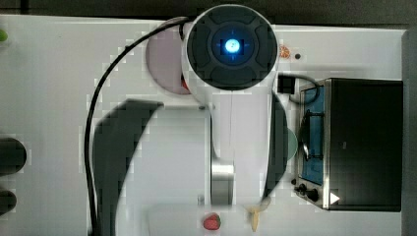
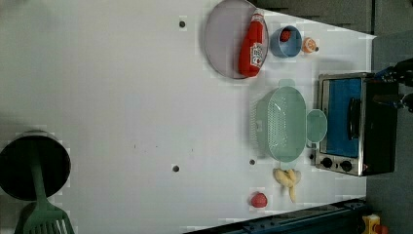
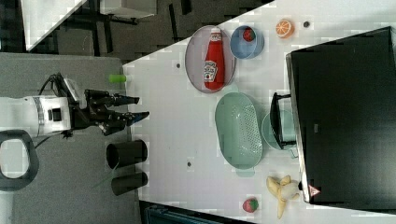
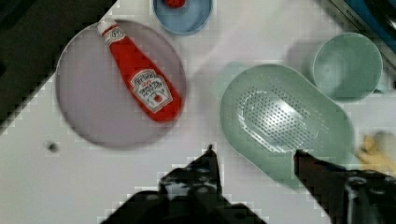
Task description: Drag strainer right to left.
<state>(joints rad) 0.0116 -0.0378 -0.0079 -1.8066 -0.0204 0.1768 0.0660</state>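
On the white table (image 2: 122, 97), as the left view shows it, the strainer (image 2: 282, 124) lies on the left view's right, just beside the toaster oven (image 2: 353, 124). The mug (image 2: 316, 126) sits between strainer and oven, touching or nearly touching both. A plate (image 2: 224, 39) bearing a ketchup bottle (image 2: 253, 44) lies above the strainer, with a blue bowl (image 2: 287, 41) beside it. A banana (image 2: 288, 179) and a strawberry (image 2: 259, 200) lie below the strainer.

From the right view, the same layout holds: the strainer (image 3: 239, 130) rests against the mug (image 3: 275, 130) near the oven (image 3: 345, 116). The gripper (image 3: 137, 106) hangs high over the table, on the right view's left, well above the strainer. Its jaws stand spread, holding nothing.

From the top view, the arm (image 1: 231, 98) covers most of the work area; a sliver of the strainer or mug shows beside the oven (image 1: 364, 142), but which one cannot be told.

From the wrist view, the gripper (image 4: 254, 154) points down toward the strainer (image 4: 285, 121), both fingertips (image 4: 210, 154) apart and clear of its rim.

Progress assessment: no part of the drag appears done. The strainer sits at its start position by the oven. Remaining steps are judged to be: approach, engage the rim, then pull the strainer across the open table away from the oven.
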